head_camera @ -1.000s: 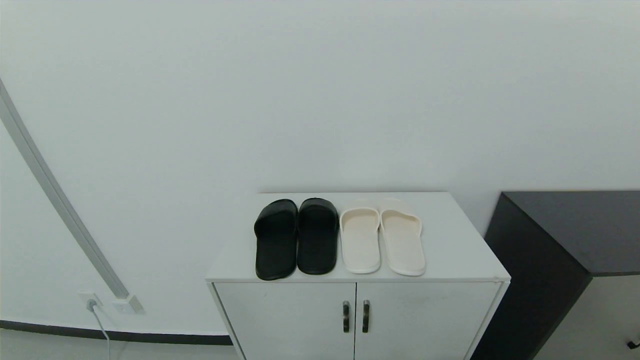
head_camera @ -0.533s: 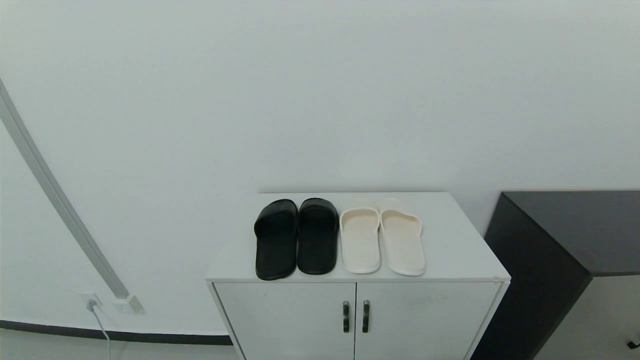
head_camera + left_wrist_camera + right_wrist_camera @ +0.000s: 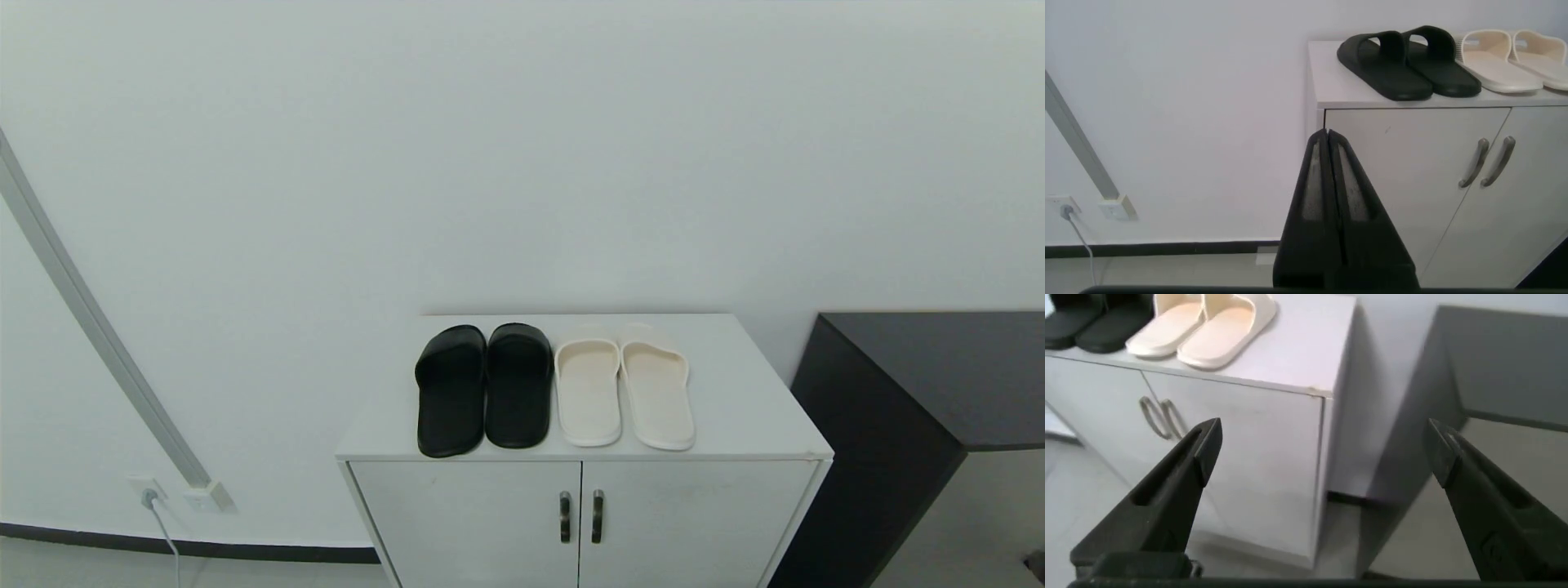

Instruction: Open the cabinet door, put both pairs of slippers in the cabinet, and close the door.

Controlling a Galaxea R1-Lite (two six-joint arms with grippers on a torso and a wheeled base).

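A white cabinet stands against the wall with both doors shut, and its two dark handles meet at the middle. On its top lie a black pair of slippers on the left and a cream pair on the right, side by side. My left gripper is shut, with nothing in it, below the top and off the cabinet's left front corner; the black slippers and handles lie beyond it. My right gripper is open and empty before the cabinet's right front corner, apart from the handles.
A tall dark cabinet stands to the right of the white cabinet, with a gap between them. On the left wall are a socket with a plugged cable and a slanting grey conduit. Bare floor lies in front of and left of the cabinet.
The slippers and doors have not moved. A small dark shape at the lower right corner of the head view has shifted slightly.
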